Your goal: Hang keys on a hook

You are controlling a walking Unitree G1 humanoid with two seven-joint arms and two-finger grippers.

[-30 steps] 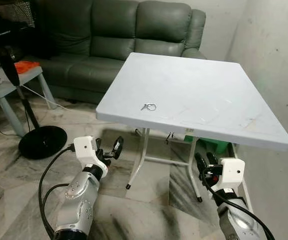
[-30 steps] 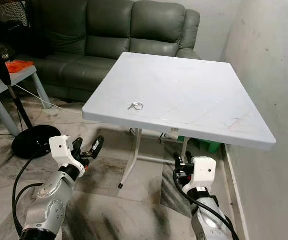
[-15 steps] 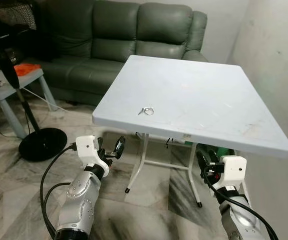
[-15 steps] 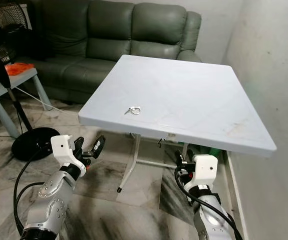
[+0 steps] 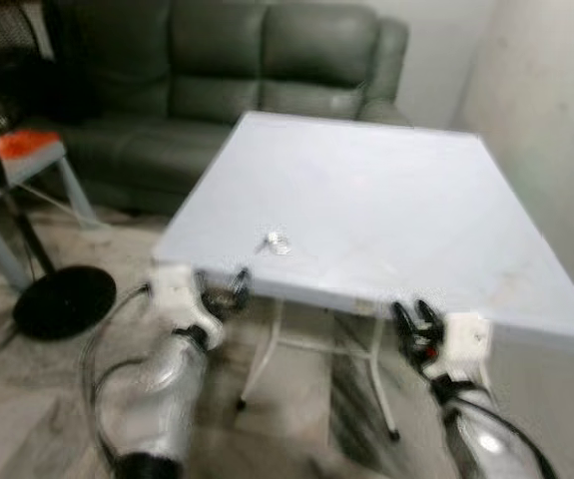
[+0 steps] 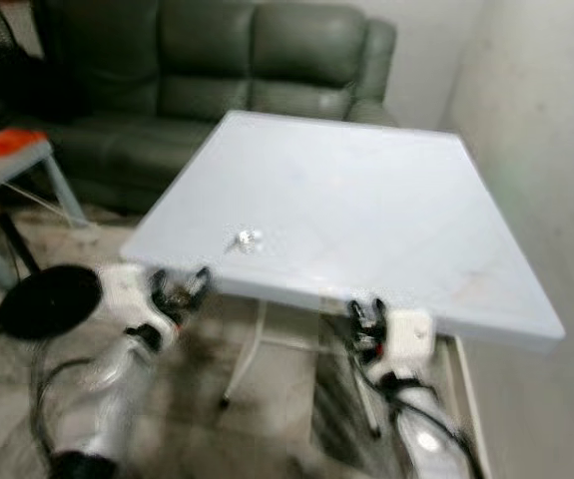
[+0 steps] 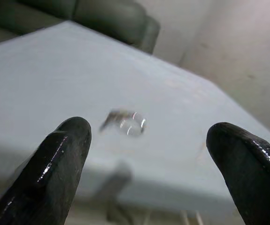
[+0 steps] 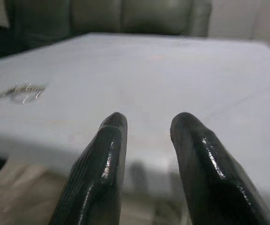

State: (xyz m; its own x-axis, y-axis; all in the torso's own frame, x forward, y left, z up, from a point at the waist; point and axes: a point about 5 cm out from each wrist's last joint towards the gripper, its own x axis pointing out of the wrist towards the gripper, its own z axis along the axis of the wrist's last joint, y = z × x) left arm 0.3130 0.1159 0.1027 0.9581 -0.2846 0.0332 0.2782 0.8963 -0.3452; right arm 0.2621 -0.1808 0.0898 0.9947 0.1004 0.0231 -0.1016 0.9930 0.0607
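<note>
A small ring of keys (image 5: 278,241) lies on the white folding table (image 5: 386,180), near its front left edge; the picture is blurred. My left gripper (image 5: 223,290) hangs just above and in front of that edge. In the left wrist view it is open (image 7: 149,126), its fingers wide apart with the keys (image 7: 125,123) lying beyond the gap. My right gripper (image 5: 413,321) is in front of the table's front edge, further right. Its fingers (image 8: 110,140) stand a narrow gap apart, holding nothing, and the keys (image 8: 19,91) lie off to one side.
A dark green sofa (image 5: 237,70) stands behind the table. At the left are a low side table with an orange thing (image 5: 22,145) and a fan's round black base (image 5: 62,299). A pale wall (image 5: 556,120) runs close along the table's right side.
The whole picture has shifted and blurred, so the camera has moved. The table's front edge now sits closer to both grippers. The keys lie where they were on the table.
</note>
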